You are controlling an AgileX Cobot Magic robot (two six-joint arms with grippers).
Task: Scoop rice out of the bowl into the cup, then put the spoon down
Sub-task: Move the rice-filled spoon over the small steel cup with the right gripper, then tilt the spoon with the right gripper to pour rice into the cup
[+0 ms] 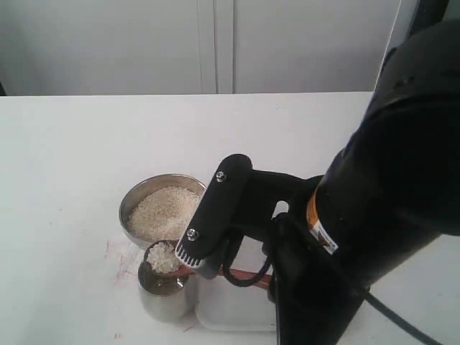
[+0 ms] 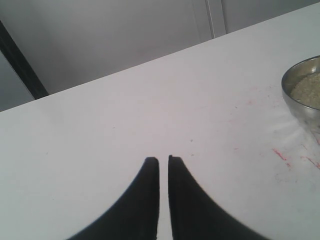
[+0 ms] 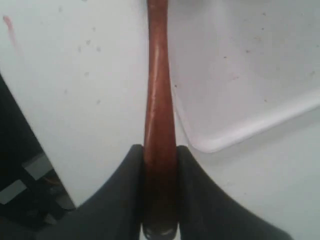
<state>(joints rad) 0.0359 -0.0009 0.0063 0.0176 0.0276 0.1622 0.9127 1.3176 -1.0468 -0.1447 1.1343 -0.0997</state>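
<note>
You had no legible text, brand or number to read in any view. The one label was an orange-and-white sticker (image 1: 321,228) on the black right arm (image 1: 402,165), and its dark print was too small and blurred to make out.

spoon (image 1: 184,272): handle mostly hidden behind the right arm (image 1: 388,180)
bowl (image 2: 300,97): cut off at frame edge, left wrist view
white tray (image 1: 233,305): largely covered by that arm
</note>
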